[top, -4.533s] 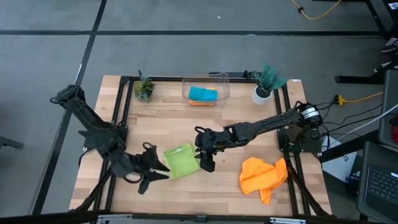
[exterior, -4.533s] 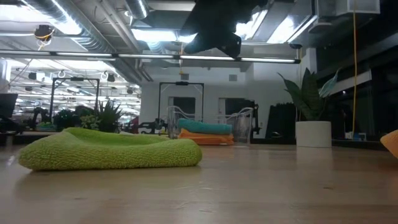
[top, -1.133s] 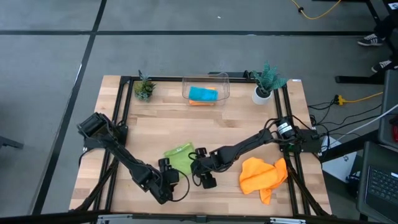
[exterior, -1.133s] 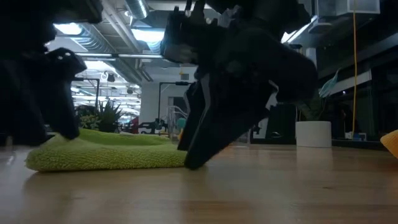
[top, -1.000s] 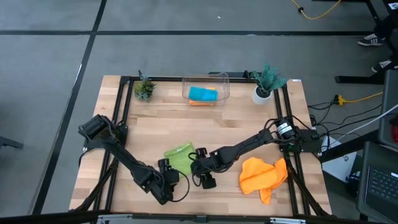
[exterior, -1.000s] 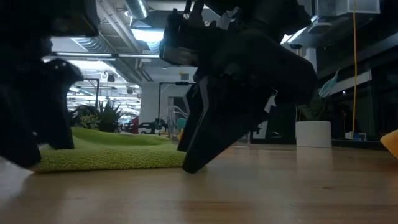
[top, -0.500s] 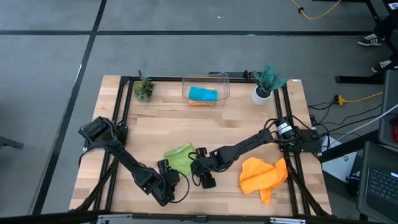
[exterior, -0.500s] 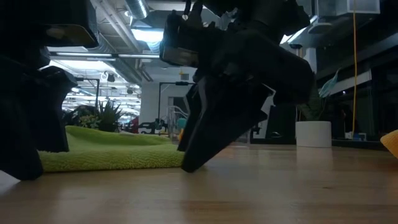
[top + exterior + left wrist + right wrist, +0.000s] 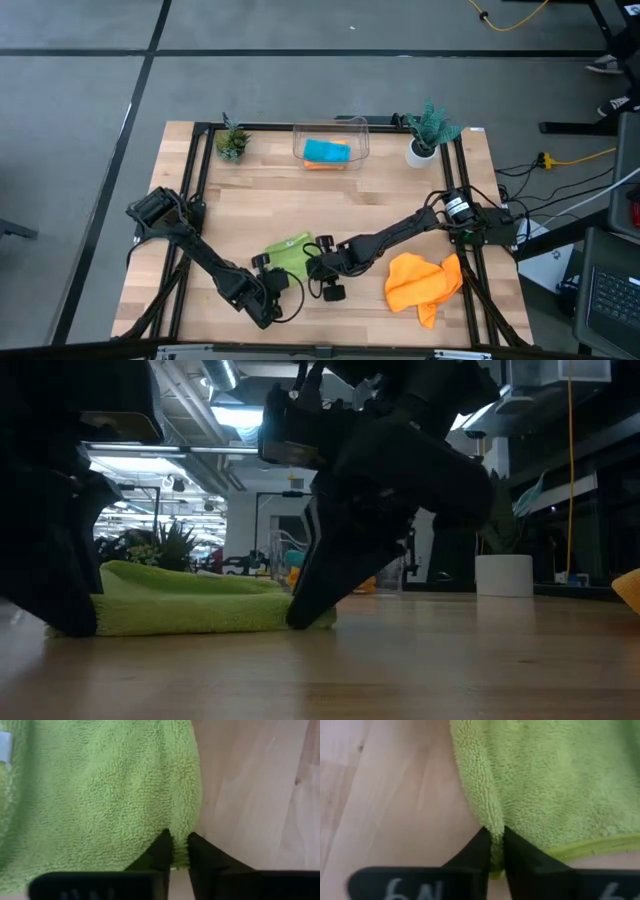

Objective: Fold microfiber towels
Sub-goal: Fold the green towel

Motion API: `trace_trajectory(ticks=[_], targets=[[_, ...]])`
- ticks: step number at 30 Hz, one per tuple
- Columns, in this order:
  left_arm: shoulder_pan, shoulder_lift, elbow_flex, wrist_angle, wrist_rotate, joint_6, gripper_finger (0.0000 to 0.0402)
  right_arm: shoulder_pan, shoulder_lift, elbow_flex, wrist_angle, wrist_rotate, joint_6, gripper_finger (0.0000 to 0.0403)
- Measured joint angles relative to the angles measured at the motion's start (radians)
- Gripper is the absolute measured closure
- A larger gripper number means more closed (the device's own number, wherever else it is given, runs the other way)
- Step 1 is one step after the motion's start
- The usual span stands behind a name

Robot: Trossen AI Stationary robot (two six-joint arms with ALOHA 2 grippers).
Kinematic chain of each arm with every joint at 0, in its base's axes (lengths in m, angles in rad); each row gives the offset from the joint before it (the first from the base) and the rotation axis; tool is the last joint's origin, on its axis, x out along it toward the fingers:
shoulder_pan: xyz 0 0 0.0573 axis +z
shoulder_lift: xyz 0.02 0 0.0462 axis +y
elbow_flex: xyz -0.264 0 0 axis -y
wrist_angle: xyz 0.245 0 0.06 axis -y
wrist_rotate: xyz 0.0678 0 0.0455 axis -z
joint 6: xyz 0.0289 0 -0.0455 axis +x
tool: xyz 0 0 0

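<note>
Pinching opposite near corners of the lime green towel [image 9: 287, 251], left hand [image 9: 179, 851] and right hand [image 9: 494, 845] press nearly together.

Left hand [image 9: 179, 845]: fingers pinching the lime green towel's [image 9: 100, 795] edge, on the wooden worktop [image 9: 255, 795].
</note>
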Motion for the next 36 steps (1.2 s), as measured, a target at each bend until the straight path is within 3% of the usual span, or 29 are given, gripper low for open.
trace_trajectory(ticks=[4, 7, 12, 21, 36], targets=[[-0.010, -0.001, 0.000, 0.003, 0.003, -0.010, 0.0395, -0.003, 0.000, 0.000, -0.011, -0.051, 0.031, 0.0392], [-0.012, -0.002, -0.002, 0.024, 0.012, -0.027, 0.0398, -0.002, 0.000, 0.000, -0.013, -0.075, 0.086, 0.0392], [-0.016, -0.025, -0.005, 0.102, 0.093, -0.032, 0.0401, 0.000, 0.000, 0.018, -0.019, -0.201, 0.154, 0.0397], [-0.015, -0.117, -0.009, 0.112, 0.211, -0.036, 0.0401, 0.000, 0.007, 0.126, -0.084, -0.357, 0.248, 0.0399], [-0.011, -0.282, -0.007, 0.081, 0.240, -0.029, 0.0401, -0.006, 0.001, 0.277, -0.246, -0.367, 0.258, 0.0399]])
